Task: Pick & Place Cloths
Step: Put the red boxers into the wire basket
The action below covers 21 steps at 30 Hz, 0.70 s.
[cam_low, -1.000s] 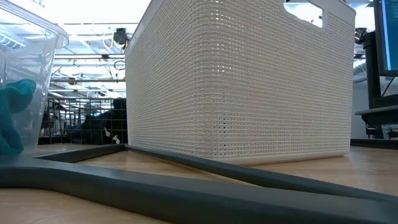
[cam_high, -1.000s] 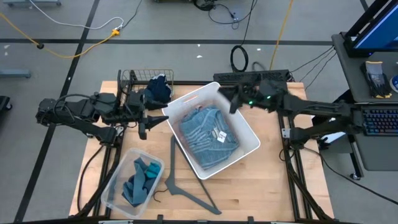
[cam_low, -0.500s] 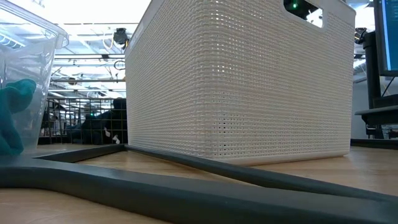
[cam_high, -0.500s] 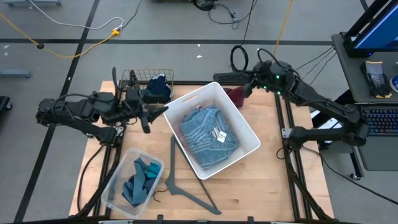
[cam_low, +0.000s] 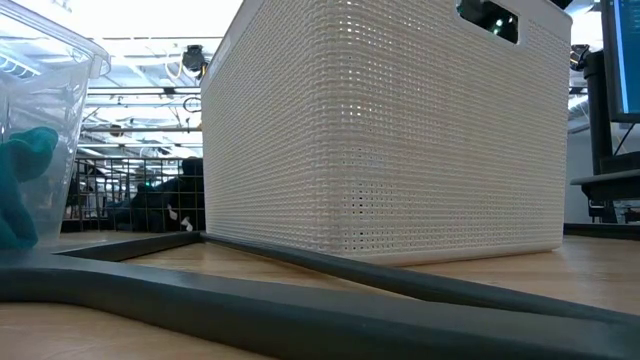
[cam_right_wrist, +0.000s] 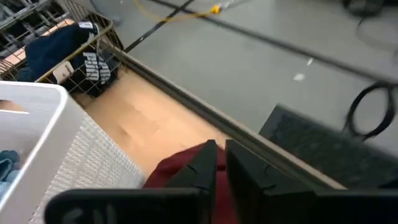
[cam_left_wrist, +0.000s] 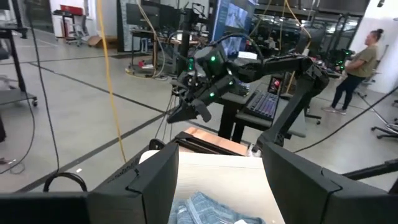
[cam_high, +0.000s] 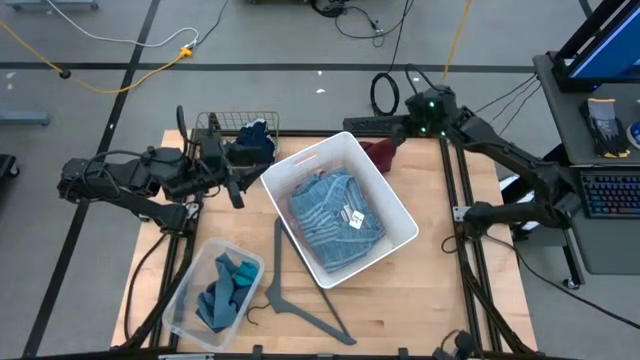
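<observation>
A: Nearest edge of the table (cam_high: pixel 400 310)?
B: Clear tub (cam_high: pixel 190 300) at front left, teal cloth (cam_high: pixel 226 290) bunched inside. Grey hanger (cam_high: pixel 295 295) flat just beside it, running up toward the white basket (cam_high: pixel 395 205).

A: Middle?
B: White basket, turned at an angle. Light-blue shirt (cam_high: pixel 330 215) crumpled inside, white tag (cam_high: pixel 352 217) on top.

A: Left gripper (cam_high: pixel 240 187)?
B: High over the table left of the basket, pointing at its near corner. Fingers (cam_left_wrist: pixel 155 180) partly open, nothing between them.

A: Far side?
B: Wire basket (cam_high: pixel 205 128) at back left, navy cloth (cam_high: pixel 255 142) heaped in it. Maroon cloth (cam_high: pixel 380 152) on the table behind the white basket's far corner.

A: Right gripper (cam_high: pixel 395 135)?
B: Raised over the back edge, just above the maroon cloth (cam_right_wrist: pixel 180 171). Fingers (cam_right_wrist: pixel 202 165) nearly together, a thin gap only, holding nothing.

A: Beyond the table?
B: Person (cam_left_wrist: pixel 357 68) standing at a desk in the room.
</observation>
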{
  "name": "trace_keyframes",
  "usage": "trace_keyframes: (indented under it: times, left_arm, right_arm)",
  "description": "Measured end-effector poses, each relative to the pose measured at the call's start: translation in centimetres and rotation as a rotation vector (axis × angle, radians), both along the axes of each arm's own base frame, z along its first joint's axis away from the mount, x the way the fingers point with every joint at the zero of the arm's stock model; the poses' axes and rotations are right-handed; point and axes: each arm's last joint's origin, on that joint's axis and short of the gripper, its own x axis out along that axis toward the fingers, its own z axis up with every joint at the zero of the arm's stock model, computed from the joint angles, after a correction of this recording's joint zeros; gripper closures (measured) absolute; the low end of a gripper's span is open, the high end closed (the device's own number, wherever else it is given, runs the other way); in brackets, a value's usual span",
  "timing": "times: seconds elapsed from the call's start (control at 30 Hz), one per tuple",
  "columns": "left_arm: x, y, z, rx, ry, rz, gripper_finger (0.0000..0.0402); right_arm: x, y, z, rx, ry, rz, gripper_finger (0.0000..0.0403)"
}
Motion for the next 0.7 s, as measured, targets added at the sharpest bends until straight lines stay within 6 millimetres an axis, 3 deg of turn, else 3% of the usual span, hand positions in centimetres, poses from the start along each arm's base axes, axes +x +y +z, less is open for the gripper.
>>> trace_keyframes:
  times: [0.3,0.7]
  left_arm:
    - [0.0,0.1,0.0,-0.022,-0.01,0.034,0.0165]
    - [-0.1,0.2,0.0,-0.028,-0.015,0.096,0.0165]
  right_arm:
    - [0.1,-2.9,-3.5,0.239,-0.011,-0.001,0.0295]
    - [0.7,-4.3,-7.9,0.461,0.094,-0.07,0.0182]
